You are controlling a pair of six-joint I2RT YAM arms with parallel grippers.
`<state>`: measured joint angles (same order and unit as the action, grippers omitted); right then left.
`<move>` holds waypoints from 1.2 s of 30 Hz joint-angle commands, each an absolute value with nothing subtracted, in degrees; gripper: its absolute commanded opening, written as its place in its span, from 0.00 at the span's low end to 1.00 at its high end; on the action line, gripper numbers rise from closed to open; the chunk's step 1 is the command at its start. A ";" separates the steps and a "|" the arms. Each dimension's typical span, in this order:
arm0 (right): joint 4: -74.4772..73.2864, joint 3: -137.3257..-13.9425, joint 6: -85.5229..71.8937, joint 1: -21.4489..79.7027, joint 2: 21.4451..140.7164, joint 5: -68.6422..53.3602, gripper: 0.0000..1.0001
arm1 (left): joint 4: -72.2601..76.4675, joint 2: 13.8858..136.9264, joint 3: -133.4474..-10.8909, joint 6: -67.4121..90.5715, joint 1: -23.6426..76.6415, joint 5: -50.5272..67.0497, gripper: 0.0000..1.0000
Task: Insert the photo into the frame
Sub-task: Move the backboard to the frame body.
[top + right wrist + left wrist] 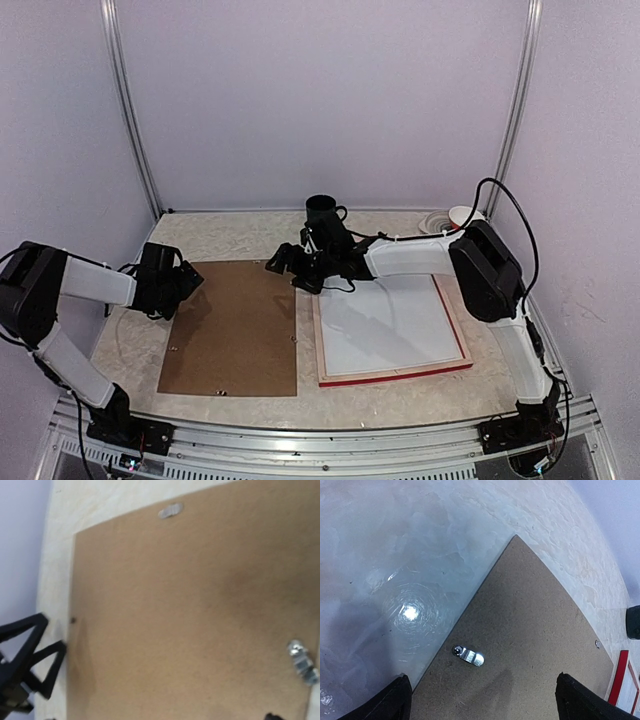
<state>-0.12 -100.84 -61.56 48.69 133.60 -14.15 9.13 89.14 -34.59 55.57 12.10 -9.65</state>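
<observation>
Two arms, each with one gripper: the left gripper [186, 282] at middle left, the right gripper [282, 262] near centre. One brown backing board [235, 325] at lower left; the right wrist view shows two metal clips [170, 511] on it. One frame [395, 378] at lower right, holding one photo [385, 325], if that white sheet is its back. One black mug [323, 212] at upper centre.

Photo [390, 325], white back up, flat inside red-edged frame [395, 377]
</observation>
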 commanded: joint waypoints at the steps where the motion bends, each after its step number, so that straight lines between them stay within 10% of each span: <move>1: -16.92 -111.96 -57.31 50.49 134.52 -6.73 0.92 | 3.03 88.79 -31.70 57.61 12.87 -8.25 0.99; 36: -21.23 -110.18 -58.06 53.88 139.54 -10.15 0.99 | 6.62 86.73 -27.11 58.36 15.99 -6.32 0.99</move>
<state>-24.53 -112.42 -57.71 53.43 137.93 -6.24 10.85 85.34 -30.02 56.75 14.68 -10.61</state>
